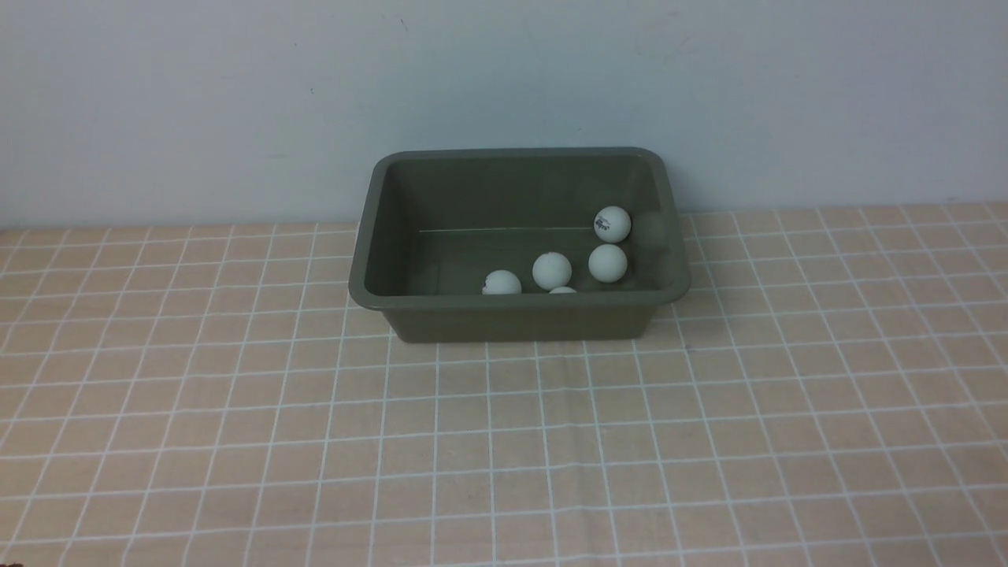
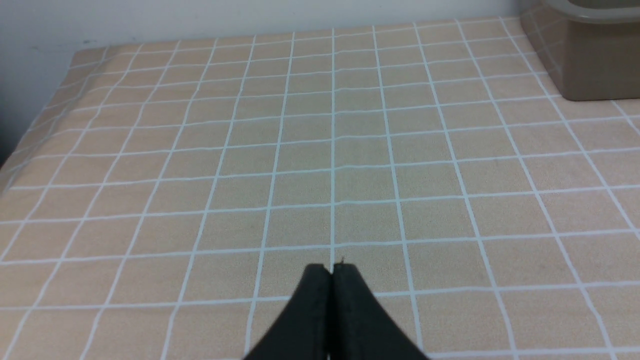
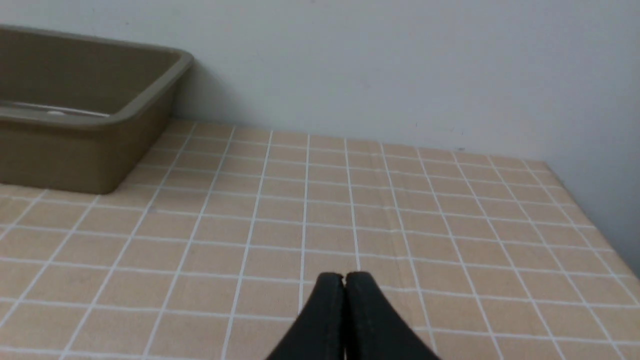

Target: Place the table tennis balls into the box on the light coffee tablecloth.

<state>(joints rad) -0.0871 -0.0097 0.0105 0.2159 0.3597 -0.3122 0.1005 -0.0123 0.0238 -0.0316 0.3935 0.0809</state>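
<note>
Front view: table tennis balls (image 1: 551, 270) lie in the box (image 1: 520, 319), well apart from both closed, empty grippers (image 2: 331, 272) (image 3: 344, 279).

five table tennis balls (image 1: 551, 270), one box (image 1: 520, 319), one light coffee tablecloth (image 1: 504, 441), two grippers, left gripper (image 2: 331, 272), right gripper (image 3: 344, 278)

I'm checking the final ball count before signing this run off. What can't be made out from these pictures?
- Front view: one table tennis ball shows only its top; the box near rim hides the rest.
- Front view: the printed logo on the far ball is too small to read.
- Left wrist view: the box is cut off by the edge, interior unseen.
- Right wrist view: the box near wall hides its floor.
</note>
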